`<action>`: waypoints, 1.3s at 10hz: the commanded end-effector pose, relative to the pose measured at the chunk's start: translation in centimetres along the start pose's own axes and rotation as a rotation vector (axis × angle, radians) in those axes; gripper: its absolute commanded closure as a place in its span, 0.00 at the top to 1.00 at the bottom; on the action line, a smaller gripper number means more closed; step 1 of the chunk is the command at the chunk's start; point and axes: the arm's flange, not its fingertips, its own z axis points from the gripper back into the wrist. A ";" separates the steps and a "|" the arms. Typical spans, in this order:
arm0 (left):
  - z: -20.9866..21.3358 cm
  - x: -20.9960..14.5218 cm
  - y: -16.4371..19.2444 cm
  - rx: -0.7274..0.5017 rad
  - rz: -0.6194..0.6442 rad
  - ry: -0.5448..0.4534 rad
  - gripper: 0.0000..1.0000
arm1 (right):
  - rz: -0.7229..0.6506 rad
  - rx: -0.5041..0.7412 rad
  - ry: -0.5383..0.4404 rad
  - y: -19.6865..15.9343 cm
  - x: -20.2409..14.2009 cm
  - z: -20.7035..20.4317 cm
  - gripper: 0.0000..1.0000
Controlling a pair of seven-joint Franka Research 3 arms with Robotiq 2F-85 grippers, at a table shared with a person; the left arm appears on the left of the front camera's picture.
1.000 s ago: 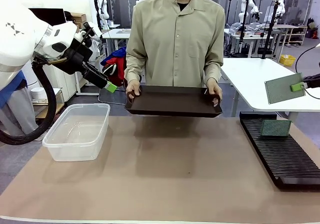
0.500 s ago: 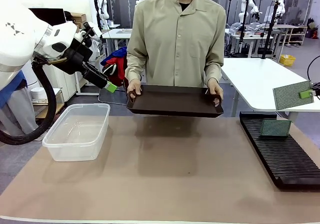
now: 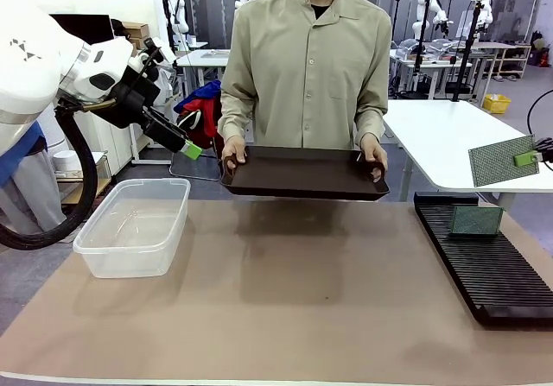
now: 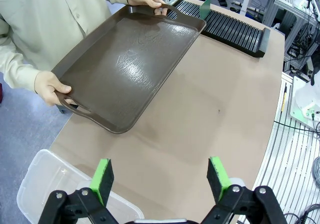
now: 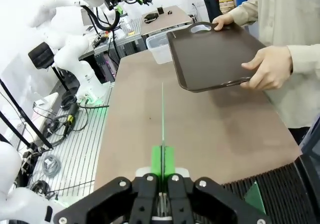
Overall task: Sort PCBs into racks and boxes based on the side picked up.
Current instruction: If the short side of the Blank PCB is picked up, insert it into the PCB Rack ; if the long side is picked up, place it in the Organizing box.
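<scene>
The right gripper [image 3: 524,158] is clamped on the edge of a PCB [image 3: 501,161], holding the green board upright in the air above the far end of the rack [image 3: 488,269], near the picture's right edge in the front view; in the right wrist view the board shows edge-on as a thin green line running straight out from between the closed pads [image 5: 162,161]. A second PCB [image 3: 476,220] already stands in a slot near the rack's far end. The left gripper [image 4: 160,176] hangs with its jaws apart and empty over the near corner of the clear box [image 3: 134,226], which looks empty. Across the table a person holds a dark brown tray [image 3: 302,174] by its handles, tilted slightly toward the robot, with nothing lying on it. The step in hand appears to be slotting the held board into the rack. To do that well, the board's lower edge should be brought parallel to the slots, over a free one just beside the standing board but not touching it, then lowered straight down without twisting. The grip should hold until the edge sits between the ribs, since a thin board let go early would likely tip or skid across the slats. The pads should then part gently and lift straight up
</scene>
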 end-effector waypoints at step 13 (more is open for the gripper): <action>-0.1 -0.2 0.0 -0.005 -0.003 0.004 1.00 | 0.475 0.000 0.136 -4.2 -9.0 0.9 0.02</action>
